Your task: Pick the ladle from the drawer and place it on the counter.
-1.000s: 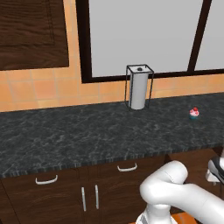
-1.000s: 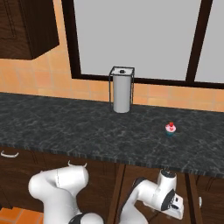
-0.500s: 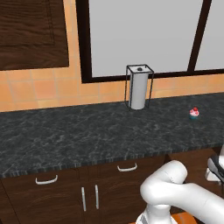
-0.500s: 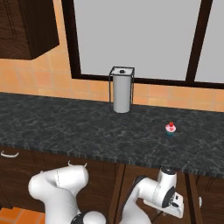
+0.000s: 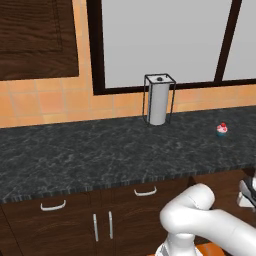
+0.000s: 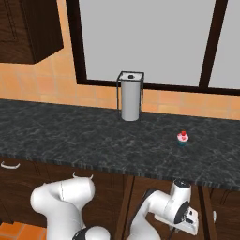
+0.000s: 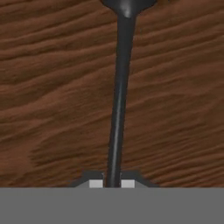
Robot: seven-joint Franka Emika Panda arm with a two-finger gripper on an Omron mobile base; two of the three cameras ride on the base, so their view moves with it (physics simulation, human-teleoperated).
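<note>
End effector [image 7: 112, 183] pinching the dark ladle [image 7: 119, 96] handle, fingertips [image 7: 96, 183] tight on both sides; bowl end points away over the wood drawer bottom [image 7: 52, 87]. Hand sits low under the desk [image 6: 93, 145] front edge, right of the arm. On the desk: paper towel holder [image 6: 130, 96], cupcake [image 6: 183, 138]. Risk: thin round handle gripped near its end could pivot or slip on lift, and the ladle or wrist may clip the desk's overhanging edge coming up.
</note>
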